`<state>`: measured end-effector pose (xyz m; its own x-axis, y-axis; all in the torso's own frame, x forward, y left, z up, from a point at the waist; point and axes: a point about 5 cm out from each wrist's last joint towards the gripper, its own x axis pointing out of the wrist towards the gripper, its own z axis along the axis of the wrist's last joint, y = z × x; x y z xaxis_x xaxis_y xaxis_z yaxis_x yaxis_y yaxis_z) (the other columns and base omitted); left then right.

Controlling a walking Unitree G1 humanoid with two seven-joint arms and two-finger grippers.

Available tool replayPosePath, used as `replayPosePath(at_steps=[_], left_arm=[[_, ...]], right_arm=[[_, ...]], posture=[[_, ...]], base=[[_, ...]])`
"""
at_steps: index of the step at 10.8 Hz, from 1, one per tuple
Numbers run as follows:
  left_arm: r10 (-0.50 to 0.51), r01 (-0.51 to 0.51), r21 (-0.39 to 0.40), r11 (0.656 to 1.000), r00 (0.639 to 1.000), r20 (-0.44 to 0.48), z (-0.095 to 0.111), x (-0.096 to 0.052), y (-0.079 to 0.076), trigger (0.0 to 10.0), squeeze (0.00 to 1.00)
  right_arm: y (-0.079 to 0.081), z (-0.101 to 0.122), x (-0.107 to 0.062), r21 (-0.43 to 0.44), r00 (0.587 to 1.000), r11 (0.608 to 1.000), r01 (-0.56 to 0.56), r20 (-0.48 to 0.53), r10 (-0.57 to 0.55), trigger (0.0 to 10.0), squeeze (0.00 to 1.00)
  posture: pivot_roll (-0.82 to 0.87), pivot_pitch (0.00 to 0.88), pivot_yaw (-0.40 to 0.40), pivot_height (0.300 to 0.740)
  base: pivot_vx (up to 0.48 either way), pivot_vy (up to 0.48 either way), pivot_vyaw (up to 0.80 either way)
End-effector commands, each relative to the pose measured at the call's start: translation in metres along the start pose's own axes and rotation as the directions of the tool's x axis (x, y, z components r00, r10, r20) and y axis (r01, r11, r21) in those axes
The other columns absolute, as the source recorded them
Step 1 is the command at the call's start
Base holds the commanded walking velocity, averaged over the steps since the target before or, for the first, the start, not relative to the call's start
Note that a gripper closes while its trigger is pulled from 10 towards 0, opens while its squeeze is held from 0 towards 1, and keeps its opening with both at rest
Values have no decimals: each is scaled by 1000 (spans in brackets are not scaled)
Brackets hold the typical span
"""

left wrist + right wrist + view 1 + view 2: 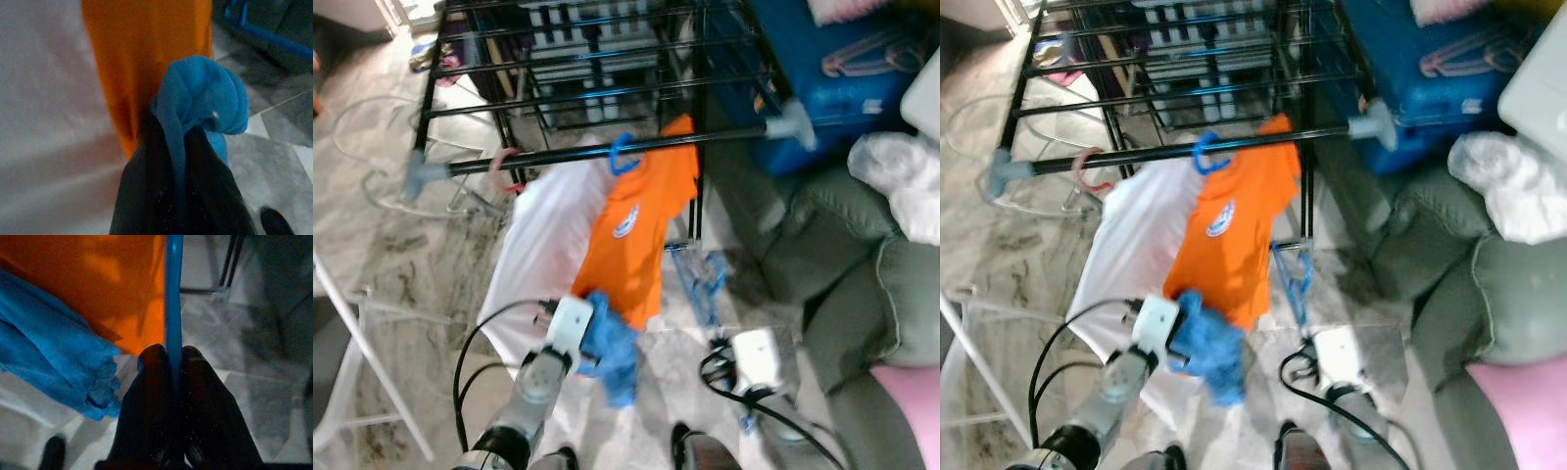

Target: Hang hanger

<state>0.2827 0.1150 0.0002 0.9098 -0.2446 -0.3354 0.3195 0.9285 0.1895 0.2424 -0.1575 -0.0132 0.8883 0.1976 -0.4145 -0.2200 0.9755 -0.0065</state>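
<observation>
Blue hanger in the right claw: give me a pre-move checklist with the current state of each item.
1. Right claw shut on the blue hanger: ok.
2. Left claw shut on the blue cloth: ok.
3. Cloth threaded onto the hanger: not ok, they are apart.
4. Free space on the black rail to the right of the orange shirt: ok.
5. Hanger hook orientation: cannot tell.
6. White garment and orange shirt hanging on the rail: ok.
</observation>
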Motion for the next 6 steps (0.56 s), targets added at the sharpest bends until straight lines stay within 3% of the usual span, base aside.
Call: replayPosePath(at_steps=[1,2,4,6], left_arm=[[34,-34,-19,999,999,-20,-4,-1,-1,10000,0],[32,-32,9,999,999,-40,-5,1,-5,10000,0],[33,-30,33,999,996,-80,-6,4,-4,10000,0],[10,-4,72,997,996,-93,-5,6,-5,10000,0]], right_arm=[[4,-12,2,45,999,999,-14,-52,16,10000,0],[6,-17,7,45,995,999,-30,-95,34,10000,0],[12,-27,13,143,984,990,-6,-173,31,10000,0],[14,-31,14,158,978,987,10,-208,23,10000,0]], posture=[[-103,142,22,740],[-74,147,11,740],[-94,115,26,740],[-78,110,33,740]], base=[[0,0,0],[0,0,0],[-302,0,0],[-313,0,0]])
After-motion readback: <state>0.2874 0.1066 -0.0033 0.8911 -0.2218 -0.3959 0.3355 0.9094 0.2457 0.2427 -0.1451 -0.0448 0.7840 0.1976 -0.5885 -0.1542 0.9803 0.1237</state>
